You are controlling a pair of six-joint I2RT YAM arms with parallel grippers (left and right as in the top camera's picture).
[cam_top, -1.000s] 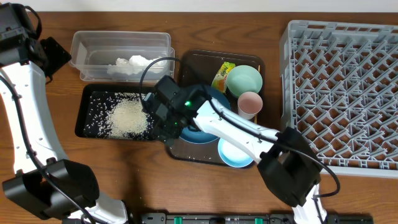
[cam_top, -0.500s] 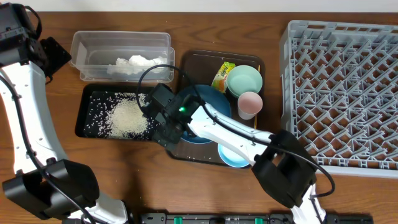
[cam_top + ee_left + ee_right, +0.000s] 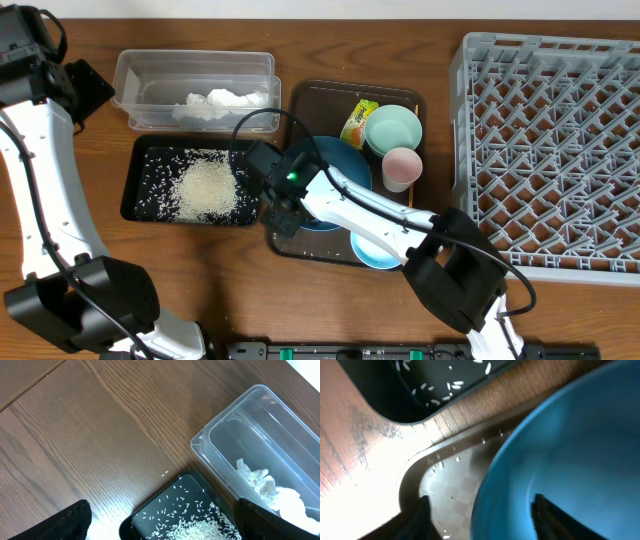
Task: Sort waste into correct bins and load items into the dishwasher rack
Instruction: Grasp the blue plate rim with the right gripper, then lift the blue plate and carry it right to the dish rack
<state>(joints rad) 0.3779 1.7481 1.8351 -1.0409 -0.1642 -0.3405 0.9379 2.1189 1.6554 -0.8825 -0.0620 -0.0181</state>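
The right gripper point(image 3: 282, 212) sits low at the left edge of the blue plate point(image 3: 340, 160) on the brown tray point(image 3: 320, 100). In the wrist view its jaws stand apart astride the plate's rim, one finger inside the plate and the other over the tray floor, with a gap to the rim, so nothing is gripped. The left gripper point(image 3: 162, 510) hangs wide open and empty above the counter point(image 3: 200, 270), near the tub's corner.

The tissue point(image 3: 215, 102) lies in the clear tub point(image 3: 150, 80). The rice point(image 3: 208, 190) is heaped in the black tray point(image 3: 150, 180). The wrapper point(image 3: 357, 122), mint bowl point(image 3: 392, 128), cup point(image 3: 402, 165) and light blue bowl point(image 3: 375, 252) are on the brown tray, left of the rack point(image 3: 550, 150).
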